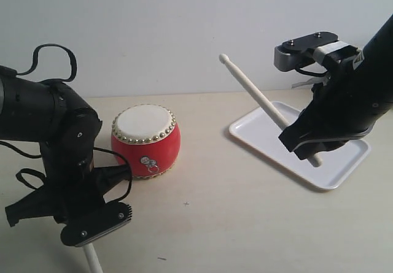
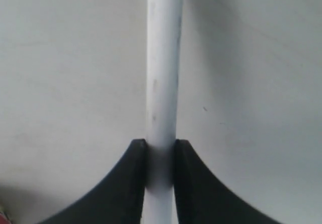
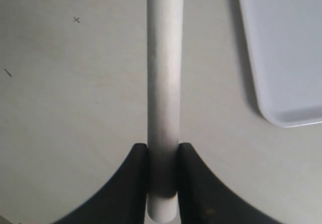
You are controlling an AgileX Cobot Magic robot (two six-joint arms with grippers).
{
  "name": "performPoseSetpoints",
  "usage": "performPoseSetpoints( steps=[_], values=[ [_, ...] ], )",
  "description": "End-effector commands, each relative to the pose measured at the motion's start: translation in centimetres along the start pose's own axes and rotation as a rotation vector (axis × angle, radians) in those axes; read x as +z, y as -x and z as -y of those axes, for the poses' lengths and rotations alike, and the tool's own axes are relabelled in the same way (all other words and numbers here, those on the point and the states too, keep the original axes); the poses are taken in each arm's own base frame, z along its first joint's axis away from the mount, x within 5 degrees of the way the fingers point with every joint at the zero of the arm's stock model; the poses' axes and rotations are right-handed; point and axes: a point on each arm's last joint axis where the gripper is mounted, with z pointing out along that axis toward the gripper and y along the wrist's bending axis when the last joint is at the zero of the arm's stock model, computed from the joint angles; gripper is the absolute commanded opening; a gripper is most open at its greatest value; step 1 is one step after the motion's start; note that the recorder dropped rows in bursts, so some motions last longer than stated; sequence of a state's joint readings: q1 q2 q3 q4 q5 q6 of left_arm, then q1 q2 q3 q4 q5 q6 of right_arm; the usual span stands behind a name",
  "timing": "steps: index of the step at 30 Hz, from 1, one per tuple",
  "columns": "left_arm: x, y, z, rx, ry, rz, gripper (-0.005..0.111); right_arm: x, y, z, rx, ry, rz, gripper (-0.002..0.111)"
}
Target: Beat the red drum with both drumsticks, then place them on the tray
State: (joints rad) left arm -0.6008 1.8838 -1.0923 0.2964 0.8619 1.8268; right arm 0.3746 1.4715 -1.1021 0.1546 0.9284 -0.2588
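We see the red drum point(image 1: 146, 141) standing upright on the pale table point(image 1: 233, 224), its cream skin facing up and untouched. The left gripper point(image 2: 161, 147), low and to the near left of the drum, has its jaws closed narrowly on the left drumstick point(image 2: 163, 73), which runs straight out between them over bare table. The right gripper point(image 3: 162, 151), well to the right of the drum, likewise clamps the right drumstick point(image 1: 253, 90); this stick slants upward, its rounded tip pointing back toward the drum but raised clear of it. The white tray point(image 1: 344, 162) lies flat, well apart to the right of the drum, beneath the right arm.
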Motion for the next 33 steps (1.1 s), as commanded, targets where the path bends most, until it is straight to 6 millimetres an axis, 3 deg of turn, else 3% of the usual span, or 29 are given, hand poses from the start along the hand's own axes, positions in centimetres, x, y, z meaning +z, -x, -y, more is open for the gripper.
performPoseSetpoints(
  steps=[1, 6, 15, 25, 28, 33],
  values=[
    [0.7, 0.5, -0.2, -0.032, 0.023, 0.044, 0.001, -0.2, 0.0, 0.0, -0.003, -0.001, 0.006, 0.000],
    [0.8, 0.4, -0.2, -0.048, 0.031, 0.053, 0.006, -0.2, 0.0, 0.0, -0.003, -0.001, 0.006, 0.000],
    [1.2, 0.7, 0.2, -0.065, 0.020, 0.078, 0.029, -0.2, -0.1, 0.1, -0.010, -0.006, 0.002, 0.000],
    [1.2, 0.7, 0.1, -0.128, 0.028, 0.074, 0.033, -0.2, -0.1, 0.2, -0.017, -0.016, 0.000, 0.000],
    [-0.1, 0.2, -0.1, -0.388, 0.072, 0.053, 0.033, -0.2, -0.1, 0.2, -0.017, -0.016, 0.000, 0.000],
    [-4.8, -1.2, 0.0, -0.998, 0.228, 0.053, 0.033, -0.2, 0.0, 0.2, -0.013, -0.018, 0.007, 0.000]
  ],
)
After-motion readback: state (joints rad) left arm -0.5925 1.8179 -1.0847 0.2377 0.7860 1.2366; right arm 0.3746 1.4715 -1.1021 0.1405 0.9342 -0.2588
